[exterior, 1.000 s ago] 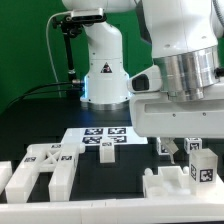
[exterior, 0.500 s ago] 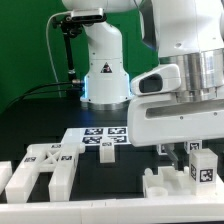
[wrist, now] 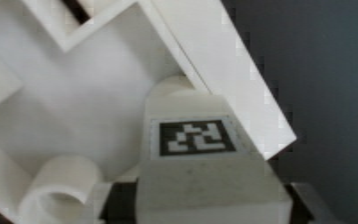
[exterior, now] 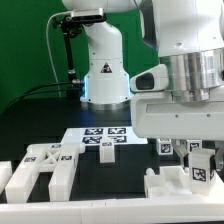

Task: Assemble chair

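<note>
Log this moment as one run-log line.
gripper shut on tagged block | block over chair piece, exterior view's right | second chair piece lying apart

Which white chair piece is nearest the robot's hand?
The tagged block at the exterior view's right, held in the gripper; the slotted frame lies far off.

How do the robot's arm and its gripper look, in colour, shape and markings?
The arm is glossy white with rounded housings; near the wrist it has a ribbed silver-grey cylinder. The gripper has a boxy white body and dark fingers. The white base bears a small dark triangular mark; black cables seem to hang beside it.
</note>
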{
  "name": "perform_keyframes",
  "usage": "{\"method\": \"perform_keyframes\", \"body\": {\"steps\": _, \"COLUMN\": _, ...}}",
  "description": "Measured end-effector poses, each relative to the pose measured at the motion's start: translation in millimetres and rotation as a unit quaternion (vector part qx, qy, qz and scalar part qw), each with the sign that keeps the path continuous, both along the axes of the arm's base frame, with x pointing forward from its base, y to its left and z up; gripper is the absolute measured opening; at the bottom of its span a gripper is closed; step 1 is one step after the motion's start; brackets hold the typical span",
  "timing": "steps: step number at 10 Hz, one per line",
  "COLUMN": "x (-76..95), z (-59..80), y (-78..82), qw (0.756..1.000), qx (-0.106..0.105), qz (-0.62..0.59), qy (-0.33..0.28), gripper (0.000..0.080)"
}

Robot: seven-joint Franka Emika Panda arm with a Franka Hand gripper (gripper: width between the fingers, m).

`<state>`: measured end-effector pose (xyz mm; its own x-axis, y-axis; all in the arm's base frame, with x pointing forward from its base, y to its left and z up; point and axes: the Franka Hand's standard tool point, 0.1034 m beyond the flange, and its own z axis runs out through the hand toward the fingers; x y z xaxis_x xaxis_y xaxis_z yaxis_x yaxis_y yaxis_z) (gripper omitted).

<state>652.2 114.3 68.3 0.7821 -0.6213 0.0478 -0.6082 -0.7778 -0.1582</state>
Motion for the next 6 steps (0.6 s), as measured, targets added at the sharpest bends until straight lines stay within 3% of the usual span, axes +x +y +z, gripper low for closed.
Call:
{"method": "perform_keyframes", "body": {"steps": 2, "x": -1.4, "z": -0.5, "y": 0.1, "qw": 0.991, "qx": 0.019, "qz": -0.132, "qy": 0.016, "gripper": 0.0288}}
{"method": "perform_keyframes", "body": {"steps": 3, "x": -3.1, "z": -1.4, "y": 1.9, "qw": 0.975, "qx": 0.037, "qz": -0.216, "qy": 0.029, "gripper": 0.0288}}
{"method": "perform_keyframes", "body": {"steps": 6, "x": -3.4, "z": -1.3, "y": 5.5, "qw": 0.905, "qx": 0.078, "qz": -0.415, "qy": 0.055, "gripper": 0.0289}}
